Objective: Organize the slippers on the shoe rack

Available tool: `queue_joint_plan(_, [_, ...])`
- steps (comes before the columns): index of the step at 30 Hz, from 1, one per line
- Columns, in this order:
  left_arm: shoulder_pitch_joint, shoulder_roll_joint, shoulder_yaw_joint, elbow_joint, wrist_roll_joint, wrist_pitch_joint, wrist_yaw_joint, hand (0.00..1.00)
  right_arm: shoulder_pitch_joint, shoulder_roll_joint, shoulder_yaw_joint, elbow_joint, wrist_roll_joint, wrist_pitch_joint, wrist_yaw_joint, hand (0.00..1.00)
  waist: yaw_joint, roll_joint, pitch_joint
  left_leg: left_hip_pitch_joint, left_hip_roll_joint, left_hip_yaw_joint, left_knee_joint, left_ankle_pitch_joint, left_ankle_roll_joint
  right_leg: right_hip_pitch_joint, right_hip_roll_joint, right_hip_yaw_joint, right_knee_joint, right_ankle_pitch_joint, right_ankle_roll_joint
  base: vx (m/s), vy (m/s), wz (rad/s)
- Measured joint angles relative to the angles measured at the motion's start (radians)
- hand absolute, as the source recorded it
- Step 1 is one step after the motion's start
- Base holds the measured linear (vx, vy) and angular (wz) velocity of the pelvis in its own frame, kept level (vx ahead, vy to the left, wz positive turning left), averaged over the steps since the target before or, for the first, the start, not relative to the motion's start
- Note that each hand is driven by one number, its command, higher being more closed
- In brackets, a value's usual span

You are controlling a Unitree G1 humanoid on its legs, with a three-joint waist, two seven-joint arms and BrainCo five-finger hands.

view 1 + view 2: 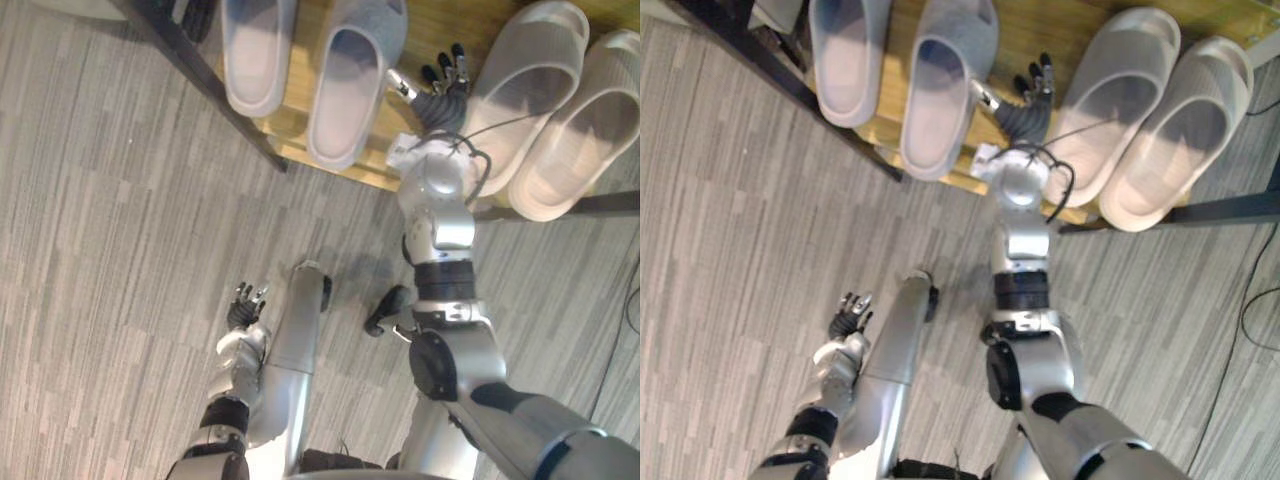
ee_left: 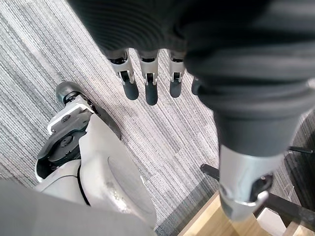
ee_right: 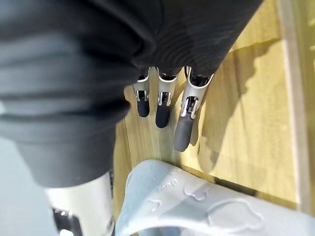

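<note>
It looks like an office-type room, with grey striped carpet [image 1: 120, 250] covering the floor. A wooden rack [image 1: 432, 20] holds two pairs of slippers [image 1: 345, 90].

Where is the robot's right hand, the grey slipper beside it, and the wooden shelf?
right hand [image 1: 442, 98], left eye view, on the dark back of the hand.
grey slipper [image 1: 343, 100], left eye view, on its inner sole.
wooden shelf [image 1: 440, 22], left eye view, on bare wood between the slippers.

light: bright, diffuse, more directional in the right wrist view | grey floor [image 1: 100, 250]: evenly lit | wooden shelf [image 3: 256, 123]: soft-edged shadows | pale slippers [image 1: 545, 60]: bright rims
</note>
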State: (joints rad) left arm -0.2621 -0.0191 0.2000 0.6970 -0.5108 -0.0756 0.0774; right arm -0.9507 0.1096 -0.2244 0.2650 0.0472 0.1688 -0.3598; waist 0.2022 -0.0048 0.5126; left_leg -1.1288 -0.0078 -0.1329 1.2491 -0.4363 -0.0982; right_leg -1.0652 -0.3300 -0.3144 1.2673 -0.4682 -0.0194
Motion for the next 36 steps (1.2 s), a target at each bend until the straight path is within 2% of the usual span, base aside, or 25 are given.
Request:
queue_joint_plan(8, [0.004, 0.004, 0.009, -0.02, 0.01, 0.019, -0.002, 0.0, 0.068, 0.0, 0.058, -0.055, -0.003, 0.012, 0.041, 0.0, -0.003, -0.019, 0.01, 0.02, -0.004, -0.004, -0.023, 0.008, -0.006, 0.024, 0.0, -0.01, -0.016, -0.001, 0.002, 0.0, 0.005, 0.03])
queue_joint_plan(19, [0.004, 0.006, 0.011, -0.026, 0.037, 0.04, -0.002, 0.0, 0.079, 0.0, 0.117, -0.059, 0.047, -0.002, 0.052, 0.0, -0.011, -0.023, 0.012, 0.03, -0.022, -0.035, -0.067, 0.033, -0.022, 0.05, -0.016, -0.048, -0.034, -0.009, 0.015, 0.0, -0.006, 0.11])
queue_joint_plan(23, [0.004, 0.002, 0.009, -0.031, 0.038, 0.041, -0.002, 0.0, 0.066, 0.0, 0.119, -0.057, 0.105, -0.007, 0.066, 0.0, -0.007, -0.026, 0.014, 0.029, -0.034, -0.044, -0.086, 0.046, -0.031, 0.05, -0.028, -0.058, -0.033, -0.014, 0.024, -0.01, -0.009, 0.12])
queue_joint_plan(28, [0.003, -0.009, 0.005, -0.04, 0.037, 0.041, -0.003, 0.0, 0.015, 0.002, 0.118, -0.031, 0.211, -0.008, 0.072, 0.0, 0.011, -0.025, 0.014, 0.021, -0.042, -0.058, -0.094, 0.055, -0.037, 0.05, -0.036, -0.073, -0.032, -0.016, 0.024, -0.02, 0.003, 0.09])
queue_joint_plan(36, [0.003, -0.014, -0.003, -0.043, 0.034, 0.044, -0.006, 0.0, -0.066, 0.006, 0.051, 0.031, 0.251, -0.023, 0.033, 0.0, 0.02, -0.021, 0.015, 0.008, -0.059, -0.072, -0.084, 0.06, -0.041, 0.048, -0.054, -0.087, -0.008, -0.033, 0.01, -0.01, 0.015, 0.09])
